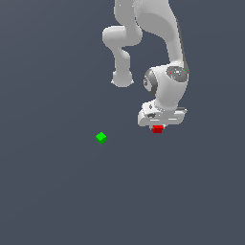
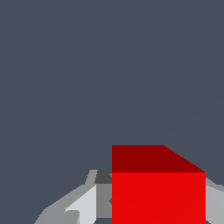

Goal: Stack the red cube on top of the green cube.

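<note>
The red cube [image 1: 157,128] sits directly under the white hand of my gripper [image 1: 158,127], towards the exterior view's right. In the wrist view the red cube [image 2: 158,192] fills the space between the two grey fingers [image 2: 103,197], and both fingers press against its sides, so the gripper is shut on it. I cannot tell whether the cube rests on the floor or hangs just above it. The green cube [image 1: 101,138] lies corner-on like a diamond, well off to the exterior view's left of the gripper. It does not show in the wrist view.
The ground is a plain dark grey-blue surface [image 1: 57,201]. The arm's white links [image 1: 158,28] rise from the hand to the upper edge of the exterior view.
</note>
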Motion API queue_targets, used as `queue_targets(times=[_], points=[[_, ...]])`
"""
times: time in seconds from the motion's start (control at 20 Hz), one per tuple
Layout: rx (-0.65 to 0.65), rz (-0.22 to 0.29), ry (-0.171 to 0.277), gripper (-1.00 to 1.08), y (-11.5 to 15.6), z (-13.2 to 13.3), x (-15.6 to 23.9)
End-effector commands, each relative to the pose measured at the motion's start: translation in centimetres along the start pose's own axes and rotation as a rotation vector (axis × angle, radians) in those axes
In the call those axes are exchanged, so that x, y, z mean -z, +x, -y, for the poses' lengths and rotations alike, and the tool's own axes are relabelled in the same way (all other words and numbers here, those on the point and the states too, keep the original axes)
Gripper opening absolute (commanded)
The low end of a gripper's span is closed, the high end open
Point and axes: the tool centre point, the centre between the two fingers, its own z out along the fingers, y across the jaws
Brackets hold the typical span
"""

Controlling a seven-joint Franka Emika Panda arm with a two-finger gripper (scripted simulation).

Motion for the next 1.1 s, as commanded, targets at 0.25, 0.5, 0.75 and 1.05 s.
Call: queue_targets(times=[0.25,0.5,0.75,1.05], points=[[-0.001,0.0,0.0,-1.0,-0.4,-5.5,-1.0],[-0.002,-0.001,0.0,-1.0,-0.9,-11.3,-2.0],[-0.002,0.0,-0.001,-1.0,-1.3,-17.7,-3.2],[-0.002,0.0,-0.001,-1.0,-1.5,-23.8,-4.4]])
